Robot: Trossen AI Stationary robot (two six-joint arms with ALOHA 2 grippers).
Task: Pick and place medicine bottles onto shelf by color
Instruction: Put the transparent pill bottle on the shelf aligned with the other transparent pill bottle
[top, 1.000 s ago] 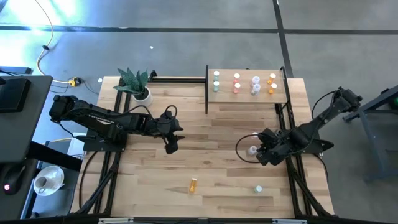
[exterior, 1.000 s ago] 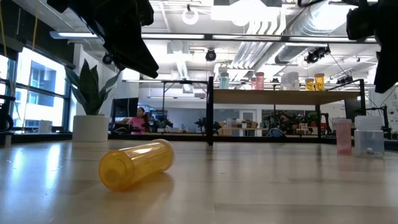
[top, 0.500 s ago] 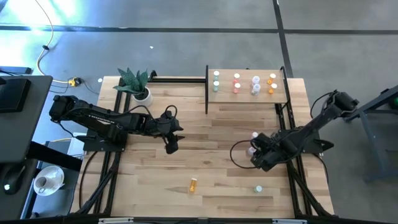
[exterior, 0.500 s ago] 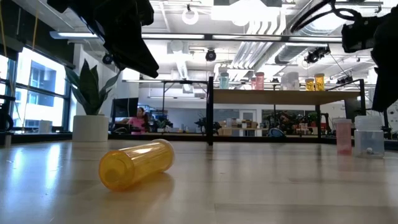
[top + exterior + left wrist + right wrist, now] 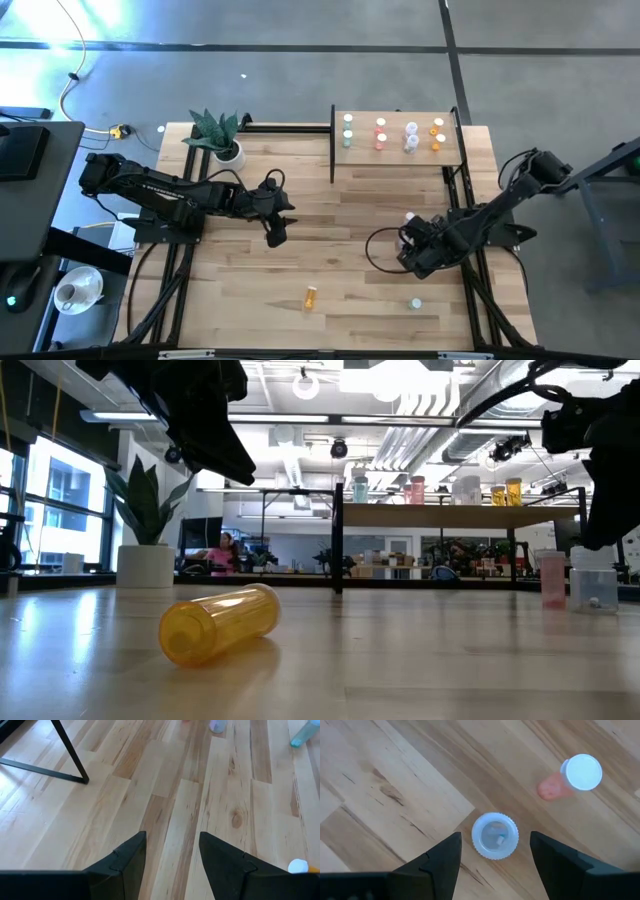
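Note:
A clear bottle with a white cap [image 5: 495,835] stands upright on the planked table. My right gripper [image 5: 495,842] hangs open above it, one finger on either side, touching nothing. A pink bottle [image 5: 574,775] stands beside it. An orange bottle [image 5: 220,625] lies on its side near the front edge, and a teal one [image 5: 415,303] stands to its right. Several bottles [image 5: 395,133] stand on the shelf [image 5: 455,150] at the far right. My left gripper [image 5: 172,845] hovers open over bare table at mid-left.
A potted plant [image 5: 222,135] stands at the far left of the table. The shelf's black posts [image 5: 332,150] rise at the far middle. Bare planks lie between the two arms and along the near edge around the orange bottle.
My right gripper has come down and a little toward the table's left, tipping more steeply, and now stands over the clear bottle. The bottles have not moved.

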